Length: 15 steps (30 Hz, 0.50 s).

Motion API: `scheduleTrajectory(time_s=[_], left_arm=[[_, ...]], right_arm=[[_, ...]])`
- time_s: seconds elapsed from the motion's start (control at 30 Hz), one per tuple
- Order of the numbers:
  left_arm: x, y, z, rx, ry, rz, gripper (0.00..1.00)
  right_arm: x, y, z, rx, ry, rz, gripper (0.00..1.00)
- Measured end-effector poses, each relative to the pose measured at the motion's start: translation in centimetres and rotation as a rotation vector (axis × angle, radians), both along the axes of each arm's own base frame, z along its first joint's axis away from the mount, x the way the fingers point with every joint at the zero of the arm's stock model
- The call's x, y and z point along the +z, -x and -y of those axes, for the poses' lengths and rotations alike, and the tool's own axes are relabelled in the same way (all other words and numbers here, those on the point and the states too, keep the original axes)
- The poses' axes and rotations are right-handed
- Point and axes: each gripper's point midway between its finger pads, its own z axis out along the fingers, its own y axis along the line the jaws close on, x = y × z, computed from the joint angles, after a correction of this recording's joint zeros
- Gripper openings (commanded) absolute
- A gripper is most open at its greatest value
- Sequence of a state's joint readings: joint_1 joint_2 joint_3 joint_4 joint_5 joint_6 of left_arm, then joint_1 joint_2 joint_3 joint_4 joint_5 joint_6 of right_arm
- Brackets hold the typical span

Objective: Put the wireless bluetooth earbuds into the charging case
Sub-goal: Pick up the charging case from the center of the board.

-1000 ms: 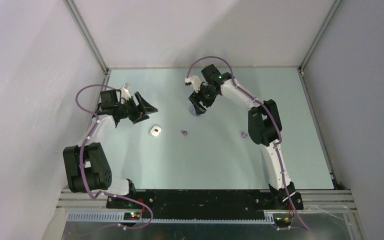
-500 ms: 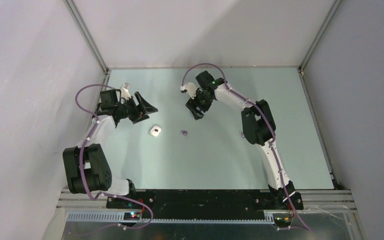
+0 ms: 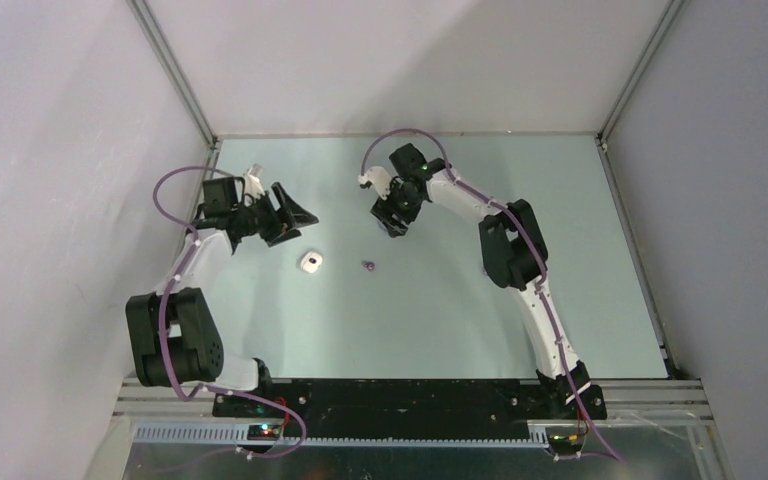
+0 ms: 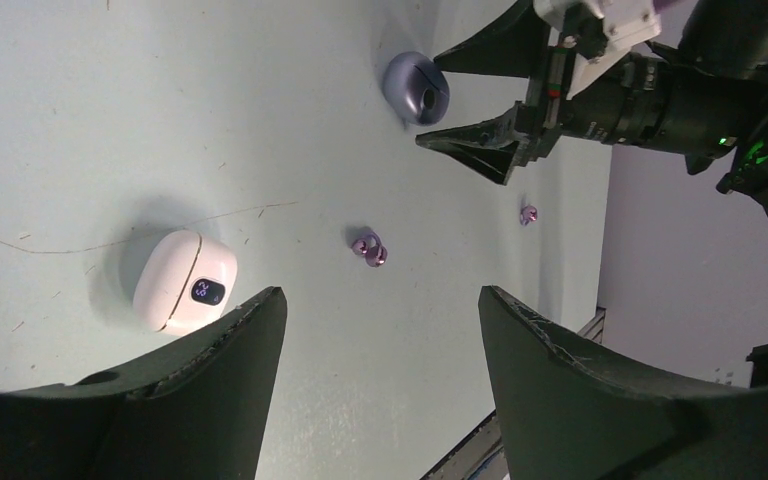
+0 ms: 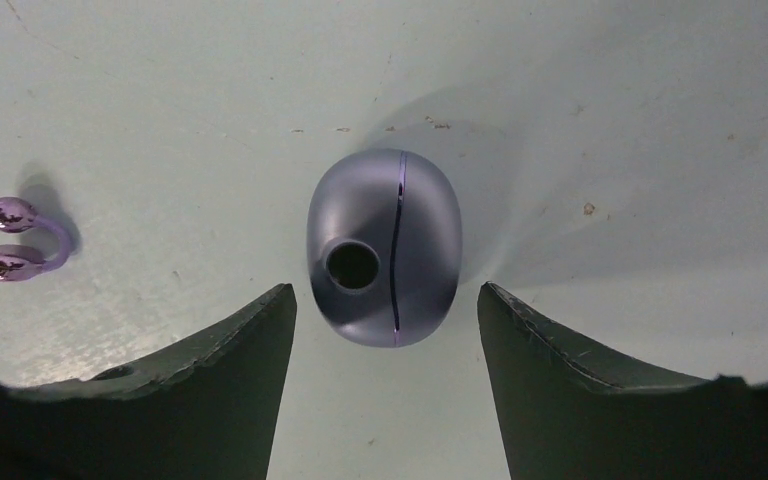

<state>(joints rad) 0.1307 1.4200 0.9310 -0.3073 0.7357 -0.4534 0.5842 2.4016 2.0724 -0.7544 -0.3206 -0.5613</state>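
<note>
The pale green table point(image 3: 440, 310) fills the middle of the top view, walled in grey on three sides; the left arm point(image 3: 175, 330) rises along the left edge of the frame and the right arm point(image 3: 520, 250) bends up from the lower right towards the upper middle.

The left gripper point(image 3: 305, 226) hangs in the upper left part of the table with its fingers wide apart and nothing between them; in its own wrist view the two dark fingers point(image 4: 210, 390) frame bare table at the bottom of the frame.

The right gripper point(image 3: 395, 222) points down at the upper middle of the top view; its fingers point(image 5: 210, 380) are spread apart, one on each side of the purple-grey charging case point(image 5: 385, 250), with a strip of table showing on both sides, so they do not grip it; the case is shut, with a dark seam down it and a round dimple on its left half.

The white charging case point(image 3: 310, 262) lies shut just left of centre, well apart from the purple-grey one; a small dark display shows on it in the left wrist view.

The first purple earbud point(image 3: 368, 266), two glossy knobs joined by a curved band, lies on the table right of the white case and outside both cases; it also shows at the left edge of the right wrist view; the second purple earbud point(image 4: 528, 213) lies on the table right of centre in the left wrist view, below the right gripper.
</note>
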Motion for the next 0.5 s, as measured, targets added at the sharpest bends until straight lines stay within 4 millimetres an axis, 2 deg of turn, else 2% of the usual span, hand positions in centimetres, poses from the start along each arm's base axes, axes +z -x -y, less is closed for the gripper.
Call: scheduleTrajectory(time_s=[0.1,0.17,0.27,0.5], left_arm=[[0.4,-0.2,0.2,-0.006,-0.001,0.009,0.75],[0.6,-0.3,0.3,-0.012,-0.002,0.014,0.75],[0.6,-0.4,0.6,-0.021,-0.002,0.013,0.75],[0.6,-0.8,1.9,-0.064,-0.005,0.006,0.72]], right_arm=[[-0.4,-0.2,-0.1,0.015,0.004,0.012,0.67],[-0.6,-0.4,-0.2,0.029,0.007,0.024,0.58],[-0.5,-0.7,-0.3,0.056,0.009,0.051,0.39],[-0.3,-1.0,-0.4,0.115,-0.016,0.144,0.34]])
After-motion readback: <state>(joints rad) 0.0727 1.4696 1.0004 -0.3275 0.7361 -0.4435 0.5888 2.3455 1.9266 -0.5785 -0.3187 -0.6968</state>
